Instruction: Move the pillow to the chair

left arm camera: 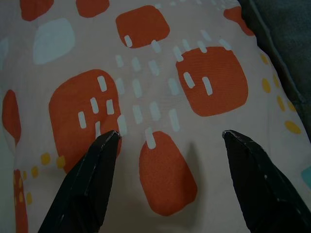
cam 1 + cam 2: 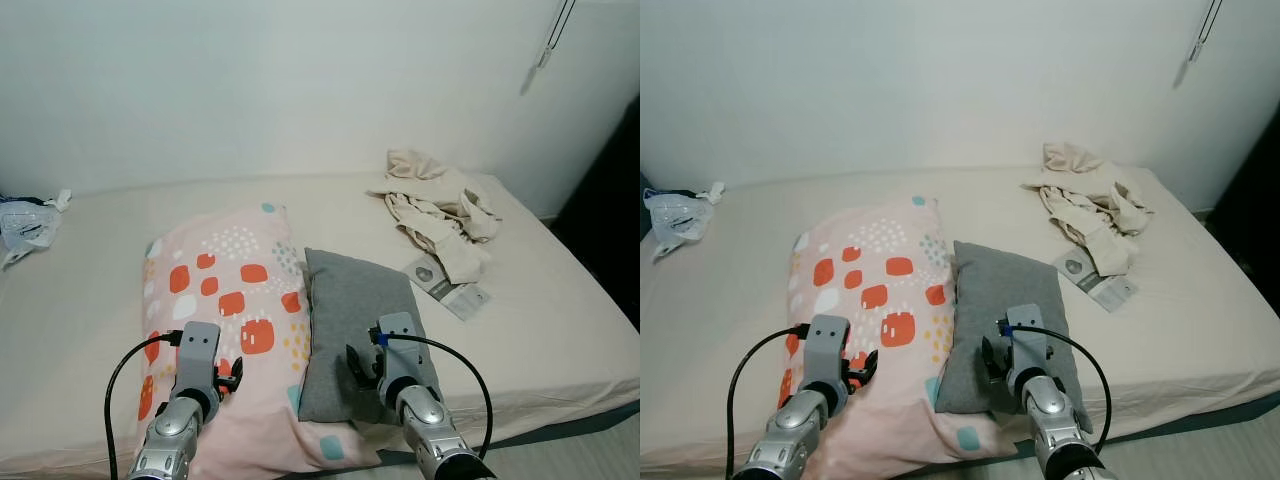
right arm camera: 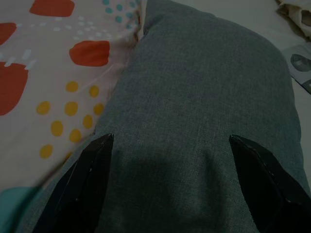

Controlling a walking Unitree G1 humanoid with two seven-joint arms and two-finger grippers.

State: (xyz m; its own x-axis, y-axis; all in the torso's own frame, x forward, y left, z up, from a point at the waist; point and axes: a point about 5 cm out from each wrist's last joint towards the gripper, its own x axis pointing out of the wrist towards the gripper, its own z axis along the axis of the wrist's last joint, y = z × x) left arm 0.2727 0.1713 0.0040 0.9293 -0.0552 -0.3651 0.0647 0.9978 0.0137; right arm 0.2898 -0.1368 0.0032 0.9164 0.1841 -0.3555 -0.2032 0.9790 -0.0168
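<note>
— Hovering over which pillow, each?
— Left gripper [image 1: 165, 145], fingers spread, over the patterned pillow [image 2: 225, 290]; right gripper [image 3: 170, 145], likewise spread, over the grey pillow [image 2: 355, 330]. Both pillows lie by the bed's [image 2: 560, 330] front edge. Nothing gripped; likely positioning to pinch fabric.

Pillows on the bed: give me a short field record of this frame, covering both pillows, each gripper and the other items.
setting: bed against a white wall
patterned pillow: pink with orange patches, lying flat
grey pillow: flat, touching the patterned pillow's right edge
left gripper: open, over the patterned pillow
right gripper: open, over the grey pillow
beige clothes: heaped at far right of bed
packet: beside the clothes
plastic bag: far left
</note>
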